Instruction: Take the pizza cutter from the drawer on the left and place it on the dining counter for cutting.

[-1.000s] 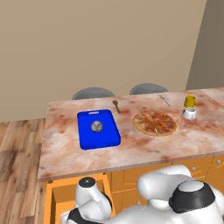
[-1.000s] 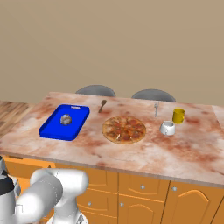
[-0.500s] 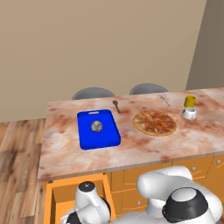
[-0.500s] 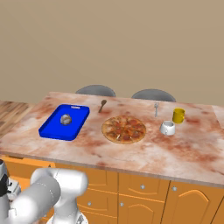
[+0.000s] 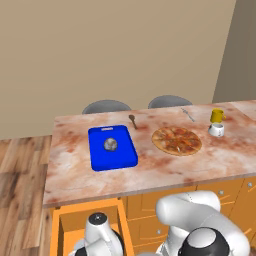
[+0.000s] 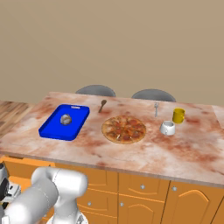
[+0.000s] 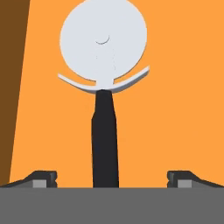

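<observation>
Lower than half a second ago, the arm's wrist has sunk further into the open drawer (image 5: 61,220).
Its hand (image 7: 112,177) hangs with fingers spread wide apart, empty, one on each side of the pizza cutter (image 7: 104,96), which lies flat on the drawer's smooth orange floor at the near left below the counter (image 5: 150,170). That straddle looks meant for closing on the slim black stick handle, a matte, slightly tapered rod; the round pale-grey blade with its curved guard points away from the hand. Up top, the pinkish marbled stone carries a glossy blue cutting board (image 5: 112,147), a flat round pizza (image 5: 177,140) and a wooden spoon (image 5: 132,120).
</observation>
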Robot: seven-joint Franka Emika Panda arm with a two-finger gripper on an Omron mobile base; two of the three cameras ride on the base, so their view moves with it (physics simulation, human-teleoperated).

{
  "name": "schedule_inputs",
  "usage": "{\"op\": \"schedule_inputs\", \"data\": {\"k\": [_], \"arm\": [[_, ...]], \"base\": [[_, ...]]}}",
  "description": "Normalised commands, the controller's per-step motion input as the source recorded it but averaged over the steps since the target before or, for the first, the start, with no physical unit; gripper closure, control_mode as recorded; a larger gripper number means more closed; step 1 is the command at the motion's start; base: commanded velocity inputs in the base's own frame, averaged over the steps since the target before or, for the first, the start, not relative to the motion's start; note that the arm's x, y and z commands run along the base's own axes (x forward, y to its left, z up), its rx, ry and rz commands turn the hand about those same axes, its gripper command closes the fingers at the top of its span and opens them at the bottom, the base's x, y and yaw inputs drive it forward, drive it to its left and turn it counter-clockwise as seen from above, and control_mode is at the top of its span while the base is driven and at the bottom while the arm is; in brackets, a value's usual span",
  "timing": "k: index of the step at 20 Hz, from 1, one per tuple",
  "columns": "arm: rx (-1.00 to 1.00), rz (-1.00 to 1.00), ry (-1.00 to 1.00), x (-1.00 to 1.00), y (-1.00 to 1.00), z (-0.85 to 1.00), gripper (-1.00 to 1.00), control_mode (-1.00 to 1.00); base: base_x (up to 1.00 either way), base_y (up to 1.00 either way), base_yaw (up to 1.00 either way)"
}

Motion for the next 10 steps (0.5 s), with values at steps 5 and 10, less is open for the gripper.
{"op": "schedule_inputs", "data": {"k": [5, 10], "arm": [[0.00, 0.02, 0.00, 0.00, 0.00, -0.20, -1.00, -1.00], [0.00, 0.01, 0.00, 0.00, 0.03, -0.21, -1.00, -1.00]], "base": [[0.00, 0.00, 0.00], [0.00, 0.00, 0.00]]}}
